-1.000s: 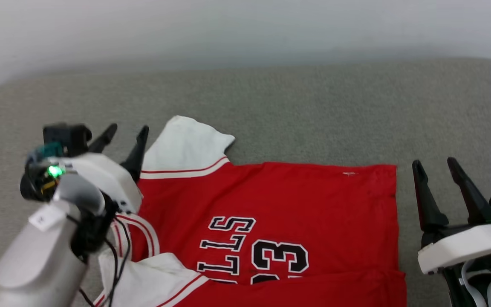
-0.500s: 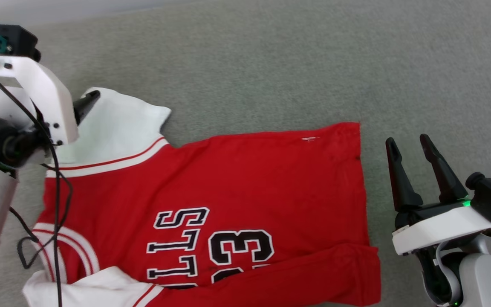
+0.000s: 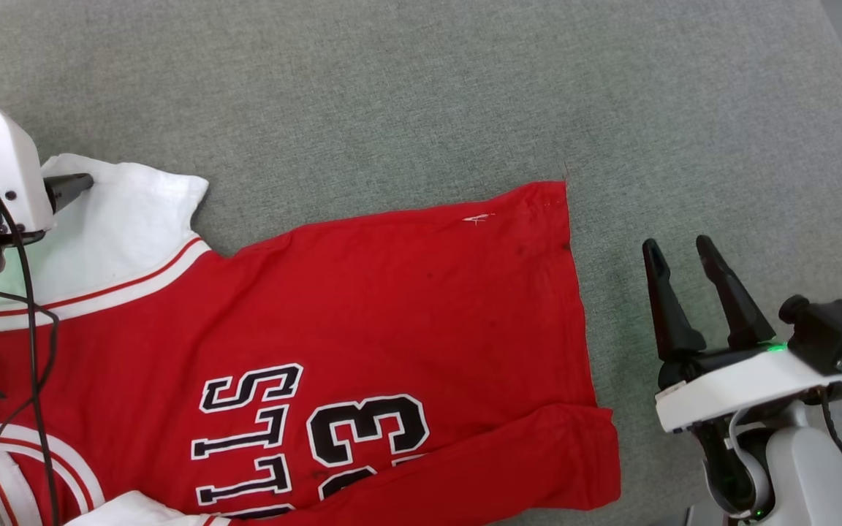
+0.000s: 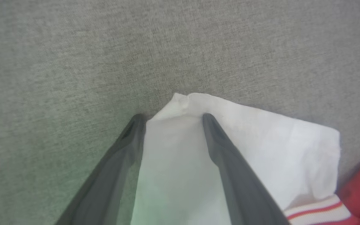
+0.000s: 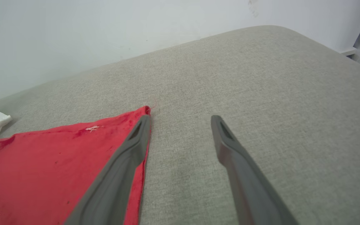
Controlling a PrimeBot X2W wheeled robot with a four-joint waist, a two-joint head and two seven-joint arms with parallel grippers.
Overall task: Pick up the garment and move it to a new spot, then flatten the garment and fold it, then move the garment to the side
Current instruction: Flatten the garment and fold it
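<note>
L gripper point(image 4: 170, 117), two dark fingers spread, straddles far corner of white sleeve, prob. to tug it flat. Red jersey w/ white sleeves and dark block letters point(image 3: 362, 307) lies mostly spread on grey fabric surface point(image 3: 421, 95). R gripper point(image 3: 680, 252) spread, empty, just beside hem. Count: 1 garment, 2 grippers.
</note>
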